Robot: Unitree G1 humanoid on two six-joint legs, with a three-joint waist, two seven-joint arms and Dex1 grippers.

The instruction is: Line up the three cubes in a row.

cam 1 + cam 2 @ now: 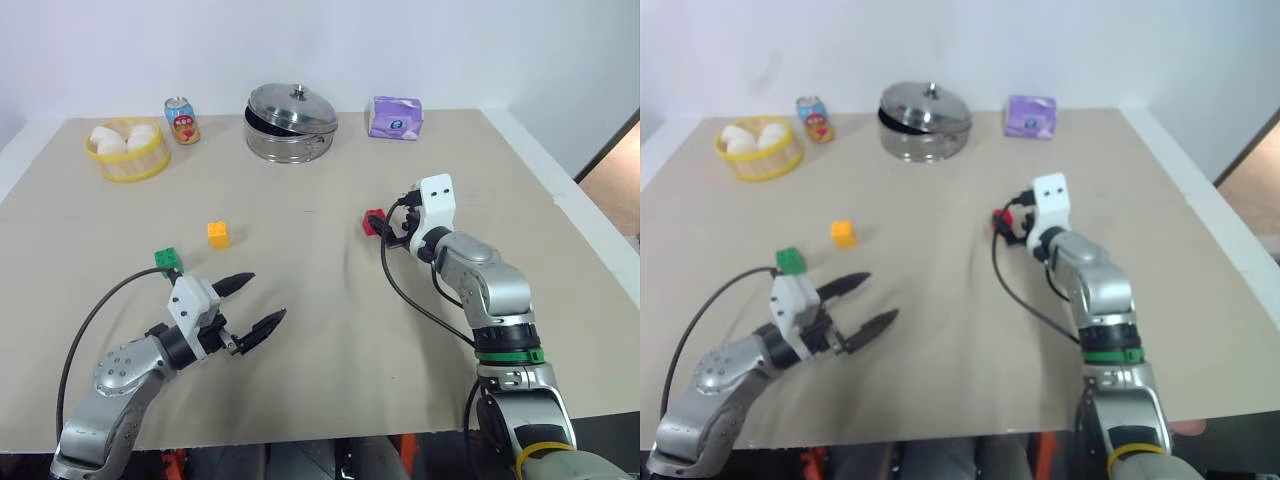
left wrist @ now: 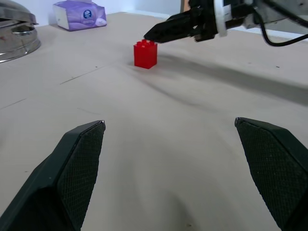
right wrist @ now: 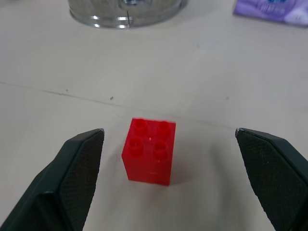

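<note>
On a beige table (image 1: 330, 380), I work at lining up three cubes, and the step in hand looks like the reach for the red one. Reading from my left: my left gripper (image 1: 252, 303) hovers low over the near part of the table, fingers spread wide and holding nothing, its forearm bent in and pointing across toward my right. Just beyond it sits the green cube (image 1: 168, 260), and a little farther on and to the right the yellow-orange cube (image 1: 218, 234); the two are near each other but not touching. Well apart from them, over on the right, the red cube (image 3: 148, 150) stands upright, studs up, framed between the fingers of my right gripper (image 3: 168, 175), which is open as wide as it goes and has hold of nothing. That arm is stretched forward, the gripper angled slightly down at the cube. My next move, as I judge it, calls for easing in until the fingers flank the red cube squarely, closing, then carrying it left to join the other two.
</note>
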